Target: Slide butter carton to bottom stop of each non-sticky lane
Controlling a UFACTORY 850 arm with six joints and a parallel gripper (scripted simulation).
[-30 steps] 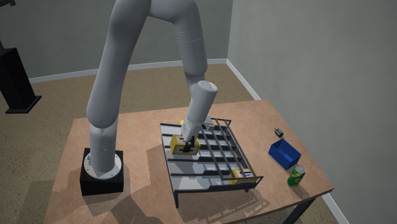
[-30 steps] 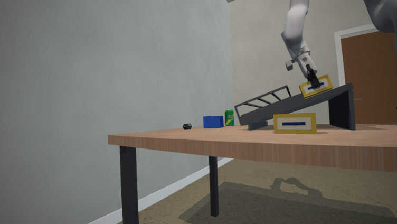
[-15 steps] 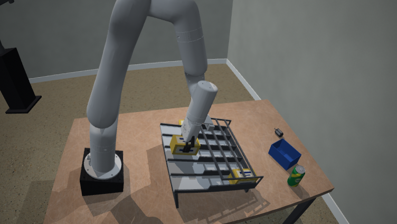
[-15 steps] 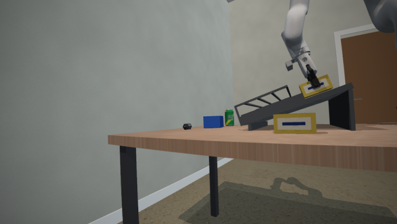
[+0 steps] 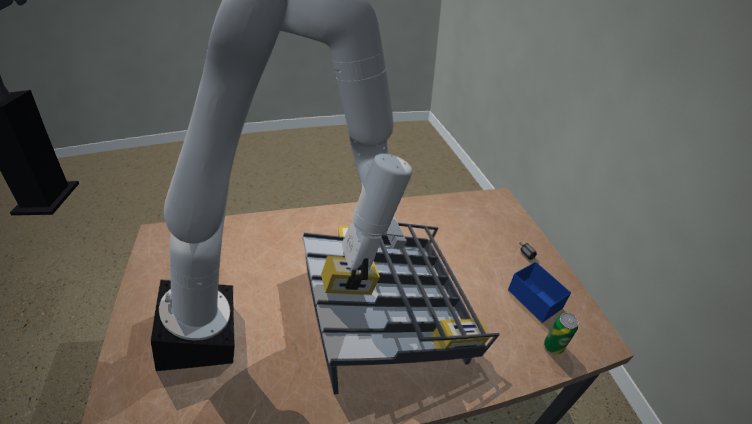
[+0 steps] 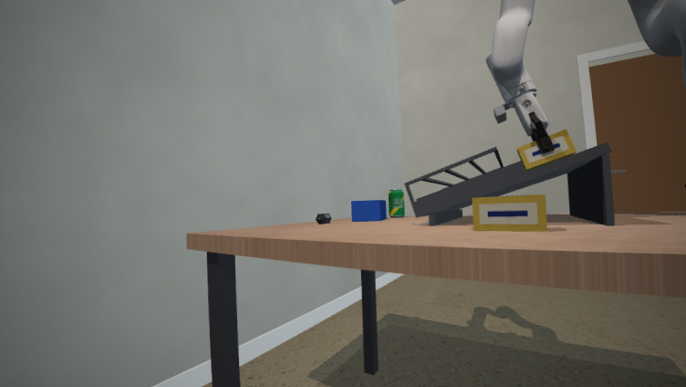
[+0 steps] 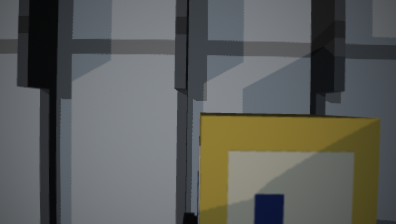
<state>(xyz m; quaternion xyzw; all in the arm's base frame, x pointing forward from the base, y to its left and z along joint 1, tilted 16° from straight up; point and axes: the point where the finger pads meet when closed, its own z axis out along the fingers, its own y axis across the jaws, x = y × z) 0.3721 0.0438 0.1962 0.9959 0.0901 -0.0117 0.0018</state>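
The sloped shelf (image 5: 392, 294) stands on the table, its high end to the left and its bottom stop (image 5: 463, 287) to the right. My gripper (image 5: 358, 276) is shut on a yellow butter carton (image 5: 349, 274) at the high end of the shelf, over a lane near the middle; I cannot tell which one. In the exterior view the gripper (image 6: 543, 141) holds this carton (image 6: 547, 153) tilted with the slope. It also fills the lower right of the wrist view (image 7: 290, 170). A second carton (image 5: 458, 332) lies at the stop of the nearest lane. A third carton (image 6: 509, 213) lies on the table beside the shelf.
A blue bin (image 5: 538, 291), a green can (image 5: 560, 332) and a small black object (image 5: 528, 250) stand on the table right of the shelf. The arm's base (image 5: 193, 321) is at the left.
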